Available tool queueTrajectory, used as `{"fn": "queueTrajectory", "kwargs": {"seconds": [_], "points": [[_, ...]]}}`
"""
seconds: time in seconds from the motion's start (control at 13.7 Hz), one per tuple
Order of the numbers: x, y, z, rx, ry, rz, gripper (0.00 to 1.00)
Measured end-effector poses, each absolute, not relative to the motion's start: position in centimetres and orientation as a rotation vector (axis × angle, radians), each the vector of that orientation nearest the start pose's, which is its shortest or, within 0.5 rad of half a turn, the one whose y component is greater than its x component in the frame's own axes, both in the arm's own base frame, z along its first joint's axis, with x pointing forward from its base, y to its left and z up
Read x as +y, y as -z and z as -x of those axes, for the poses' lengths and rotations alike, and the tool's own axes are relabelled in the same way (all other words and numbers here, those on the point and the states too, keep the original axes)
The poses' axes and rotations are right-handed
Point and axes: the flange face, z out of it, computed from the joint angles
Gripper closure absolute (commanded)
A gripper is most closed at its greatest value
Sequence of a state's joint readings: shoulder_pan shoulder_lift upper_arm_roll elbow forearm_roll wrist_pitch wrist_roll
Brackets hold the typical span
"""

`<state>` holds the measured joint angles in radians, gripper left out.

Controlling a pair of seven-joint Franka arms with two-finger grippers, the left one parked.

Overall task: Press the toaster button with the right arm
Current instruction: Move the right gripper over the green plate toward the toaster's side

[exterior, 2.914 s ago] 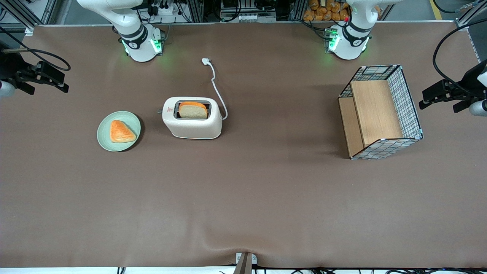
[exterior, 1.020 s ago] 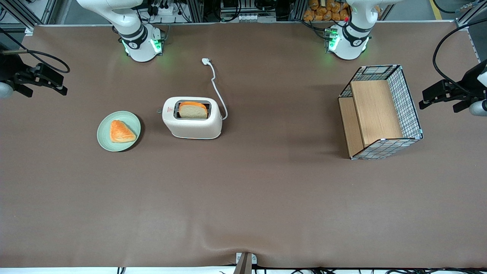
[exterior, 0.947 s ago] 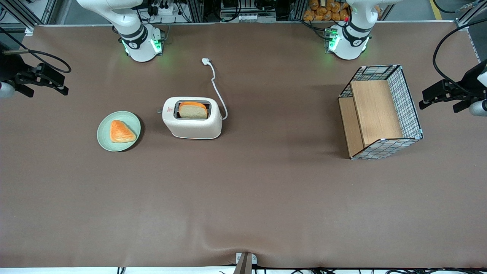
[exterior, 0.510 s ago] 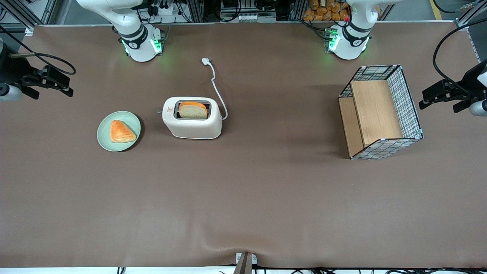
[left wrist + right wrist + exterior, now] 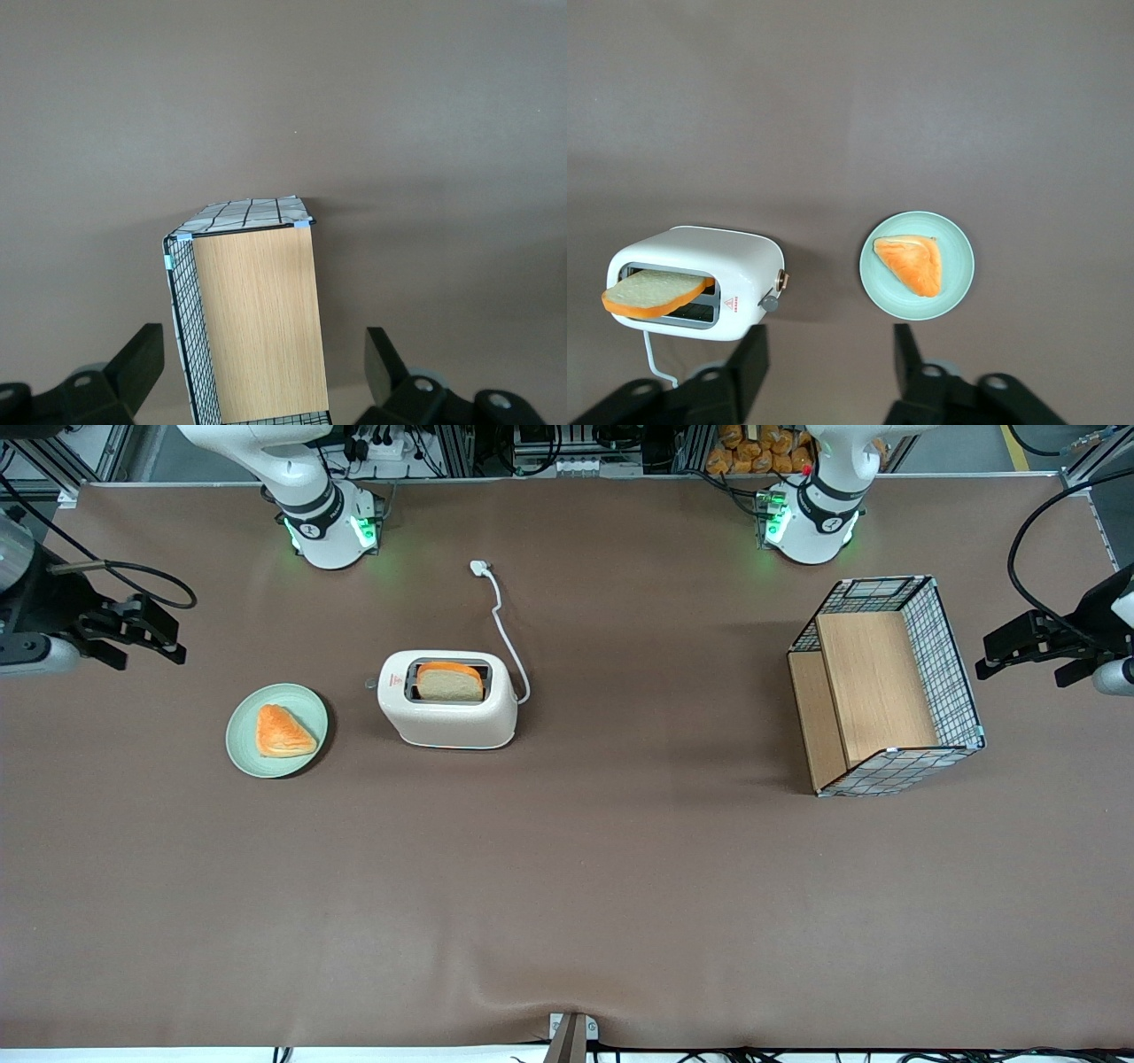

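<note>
Open, empty gripper [image 5: 146,631] now nearer the toaster [image 5: 448,701], well apart.

right arm [image 5: 27,615] raised | claw [image 5: 146,633] fingers spread, empty

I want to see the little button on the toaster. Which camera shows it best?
The right wrist view: the toaster button sticks out clearly from the toaster, with the open gripper away from it. The front view shows only a speck. The left wrist view misses it.
</note>
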<state>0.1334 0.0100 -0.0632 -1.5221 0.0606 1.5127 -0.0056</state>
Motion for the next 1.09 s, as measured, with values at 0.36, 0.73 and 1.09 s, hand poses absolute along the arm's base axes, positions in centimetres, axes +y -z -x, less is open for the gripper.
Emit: {"fn": "queueTrajectory", "kwargs": {"seconds": [0.36, 0.73, 1.09], "points": [[5.7, -62.5, -55.9, -0.140, -0.046, 3.059, 1.00], [6.6, -60.5, -57.0, -0.134, -0.085, 2.995, 1.00], [7.5, -56.5, -58.7, -0.117, -0.097, 2.953, 1.00]]}}
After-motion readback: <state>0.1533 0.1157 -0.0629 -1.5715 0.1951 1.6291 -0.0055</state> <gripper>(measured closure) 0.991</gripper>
